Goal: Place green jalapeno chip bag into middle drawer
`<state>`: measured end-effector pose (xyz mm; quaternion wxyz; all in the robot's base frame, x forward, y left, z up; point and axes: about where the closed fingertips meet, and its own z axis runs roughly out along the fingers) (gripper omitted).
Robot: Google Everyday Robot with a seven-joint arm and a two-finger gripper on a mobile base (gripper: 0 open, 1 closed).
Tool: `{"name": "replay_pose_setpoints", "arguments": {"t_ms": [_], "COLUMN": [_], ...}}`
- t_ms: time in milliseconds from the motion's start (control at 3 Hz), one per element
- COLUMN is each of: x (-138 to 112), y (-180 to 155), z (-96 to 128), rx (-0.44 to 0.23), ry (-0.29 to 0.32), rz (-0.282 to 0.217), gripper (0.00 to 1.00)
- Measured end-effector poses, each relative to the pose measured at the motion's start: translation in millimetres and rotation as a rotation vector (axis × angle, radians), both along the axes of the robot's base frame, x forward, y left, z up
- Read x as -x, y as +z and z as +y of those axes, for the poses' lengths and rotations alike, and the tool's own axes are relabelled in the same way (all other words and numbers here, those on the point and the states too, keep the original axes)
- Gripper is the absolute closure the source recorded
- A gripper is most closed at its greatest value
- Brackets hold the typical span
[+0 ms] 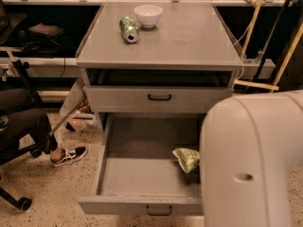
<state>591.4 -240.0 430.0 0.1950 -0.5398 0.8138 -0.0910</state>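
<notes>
Hand hidden behind white arm [251, 160], grip cannot tell; green jalapeno chip bag [187, 159] inside open middle drawer [142, 176].

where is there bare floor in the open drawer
In the middle drawer the floor is bare on the left and centre, from the left wall to the green jalapeno chip bag. The right side is crowded: bag and robot arm fill it, with the tool hidden behind the arm.

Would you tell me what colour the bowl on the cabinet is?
The bowl is white, camera view; end effector hidden behind the arm by the drawer.
</notes>
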Motion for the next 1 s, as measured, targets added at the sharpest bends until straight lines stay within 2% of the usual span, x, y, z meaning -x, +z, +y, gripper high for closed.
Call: {"name": "replay_pose_setpoints", "arguments": {"t_ms": [667,1000], "x": [2.4,2.4], "y": [-10.7,-10.7], "z": [-0.6,-0.6], "rx": [0.007,0.007], "ry": [-0.010,-0.010], "rz": [0.013,0.013], "gripper": [1.00,0.81]}}
